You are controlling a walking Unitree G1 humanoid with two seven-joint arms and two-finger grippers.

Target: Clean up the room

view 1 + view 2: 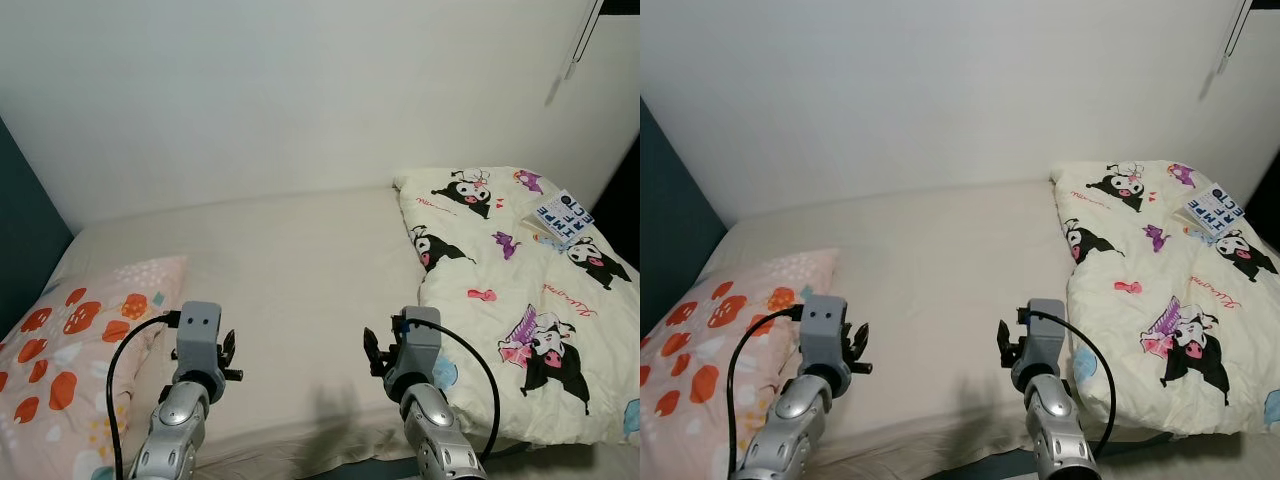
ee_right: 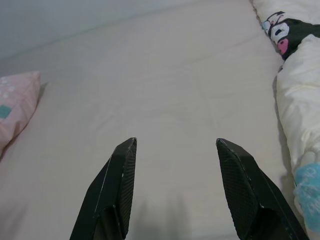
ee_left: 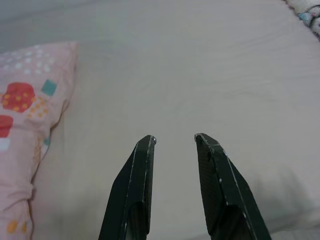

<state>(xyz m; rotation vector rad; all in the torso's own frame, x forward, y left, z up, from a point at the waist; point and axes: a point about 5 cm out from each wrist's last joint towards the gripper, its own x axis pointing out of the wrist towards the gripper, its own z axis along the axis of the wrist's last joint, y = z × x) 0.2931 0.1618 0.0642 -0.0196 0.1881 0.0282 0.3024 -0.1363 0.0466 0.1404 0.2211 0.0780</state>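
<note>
Both grippers hover empty over the bed [image 1: 300,250], the left gripper [image 3: 175,142] narrowly parted, the right gripper [image 2: 175,145] spread wide. The book [image 1: 563,219] on the folded quilt [image 1: 520,300] looks like the likely pick; the right arm should reach across and pinch its edge squarely.

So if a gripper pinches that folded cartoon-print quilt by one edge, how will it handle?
The quilt looks puffy and soft, so it would probably sag and unfold rather than lift as one piece. Its bulk suggests it is light for its size but awkward. The book lying on top would likely slide off.
</note>
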